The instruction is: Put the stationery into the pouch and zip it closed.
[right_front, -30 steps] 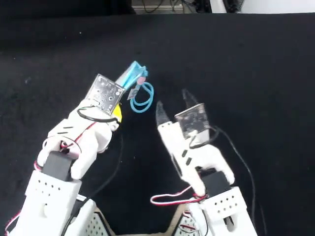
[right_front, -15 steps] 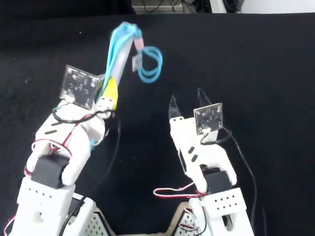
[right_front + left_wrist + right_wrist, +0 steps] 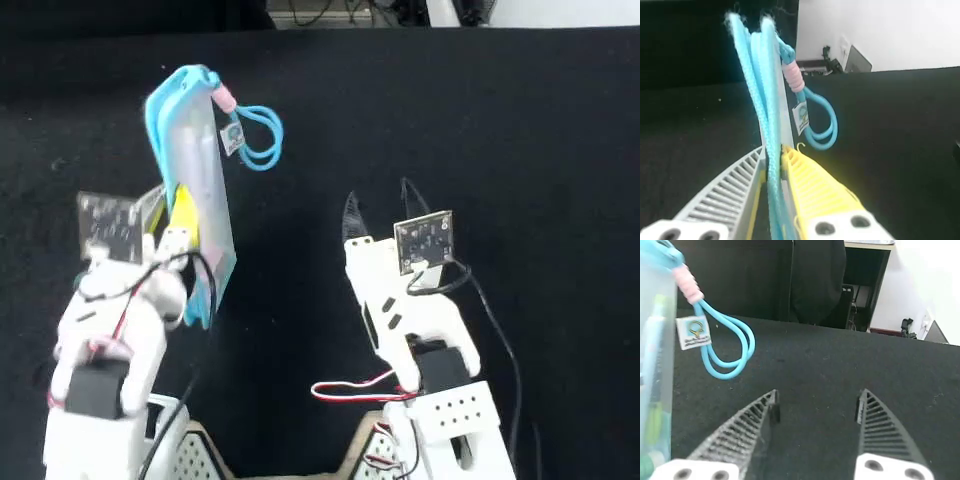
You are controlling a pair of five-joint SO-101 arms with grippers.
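A clear pouch (image 3: 200,190) with blue trim hangs upright in the air at the left of the high view, stationery visible inside it. My left gripper (image 3: 178,232) is shut on the pouch (image 3: 771,150), one grey and one yellow finger pinching its blue edge. A blue cord loop (image 3: 255,135) with a small tag and pink band dangles from its top (image 3: 819,125). My right gripper (image 3: 378,208) stands open above the cloth, right of the pouch, with nothing between its fingers. In the right wrist view the pouch (image 3: 657,370) and cord loop (image 3: 725,350) hang beside the open right gripper (image 3: 817,402).
A black cloth (image 3: 520,150) covers the whole table. Beyond its far edge are a white wall and cables (image 3: 400,12). Red and black wires (image 3: 350,390) trail from the arm bases near the front edge.
My left arm has swung the pouch up and to the left, turning it in the air until it hangs upright. The right gripper shifted slightly right early on, then held still.
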